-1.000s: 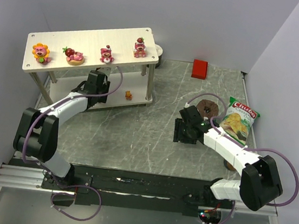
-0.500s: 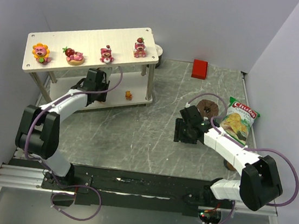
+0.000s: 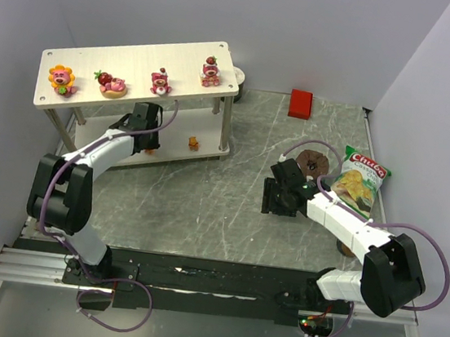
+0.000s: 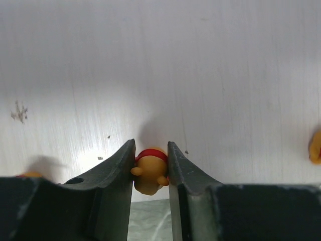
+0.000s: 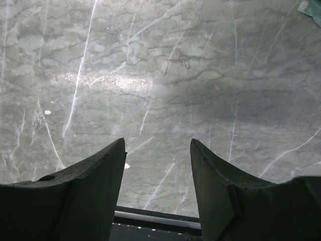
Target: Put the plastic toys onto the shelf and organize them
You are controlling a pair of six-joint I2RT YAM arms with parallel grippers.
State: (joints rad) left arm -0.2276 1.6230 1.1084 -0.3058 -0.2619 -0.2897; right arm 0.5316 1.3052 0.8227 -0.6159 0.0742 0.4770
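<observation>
The shelf (image 3: 139, 63) stands at the back left. Its top board holds the orange-yellow flower-faced toy (image 3: 61, 78) and three pink-red strawberry bears (image 3: 112, 84), (image 3: 161, 82), (image 3: 210, 71). A small orange bear (image 3: 193, 142) stands on the lower board. My left gripper (image 3: 144, 128) reaches under the top board. In the left wrist view it (image 4: 150, 150) is shut on a small orange bear (image 4: 150, 173) at the near edge of the lower board (image 4: 160, 75). Another orange bear (image 4: 316, 146) shows at that view's right edge. My right gripper (image 3: 275, 198) (image 5: 157, 145) is open and empty over the table.
A red block (image 3: 300, 103) lies at the back. A brown ring-shaped thing (image 3: 315, 161) and a chips bag (image 3: 359, 182) lie behind my right arm. A white round object (image 3: 238, 76) sits behind the shelf's right end.
My left gripper has closed on the small orange bear under the shelf's top board. The right arm has not moved.
</observation>
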